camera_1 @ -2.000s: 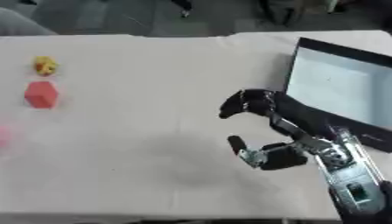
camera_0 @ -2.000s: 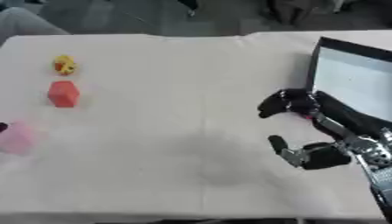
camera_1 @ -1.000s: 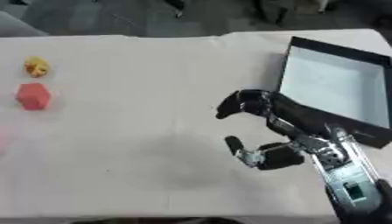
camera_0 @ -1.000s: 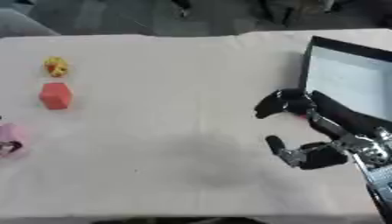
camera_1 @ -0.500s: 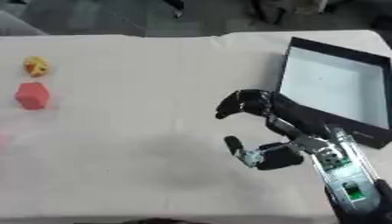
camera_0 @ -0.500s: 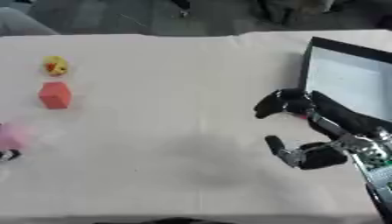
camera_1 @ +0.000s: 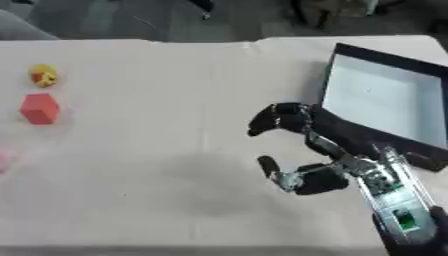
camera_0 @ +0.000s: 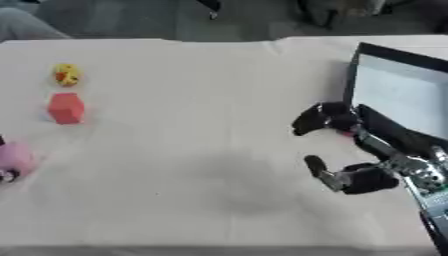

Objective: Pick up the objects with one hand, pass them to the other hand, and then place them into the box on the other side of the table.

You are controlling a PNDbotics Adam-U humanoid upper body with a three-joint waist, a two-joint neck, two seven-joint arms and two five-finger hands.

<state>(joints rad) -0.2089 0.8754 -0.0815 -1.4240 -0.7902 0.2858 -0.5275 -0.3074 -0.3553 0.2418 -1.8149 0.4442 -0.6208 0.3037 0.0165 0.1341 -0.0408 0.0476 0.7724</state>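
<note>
Hardly shifted since earlier: pink thing (camera_0: 13, 159) at left edge of worktop (camera_0: 201, 150), slightly further out of view, something dark at its lower side (left hand? cannot tell). Red block (camera_0: 66, 108) and yellow toy (camera_0: 66, 74) beyond it, apart. Box (camera_1: 385, 107) at far right. Right hand (camera_1: 302, 150) beside box, fingers (camera_1: 271, 117) spread wide, holding nothing.

I see wide bare table (camera_0: 192, 90) between my right hand (camera_1: 302, 150) and the left-side objects; the box (camera_1: 385, 107) wall stands just beside it.
</note>
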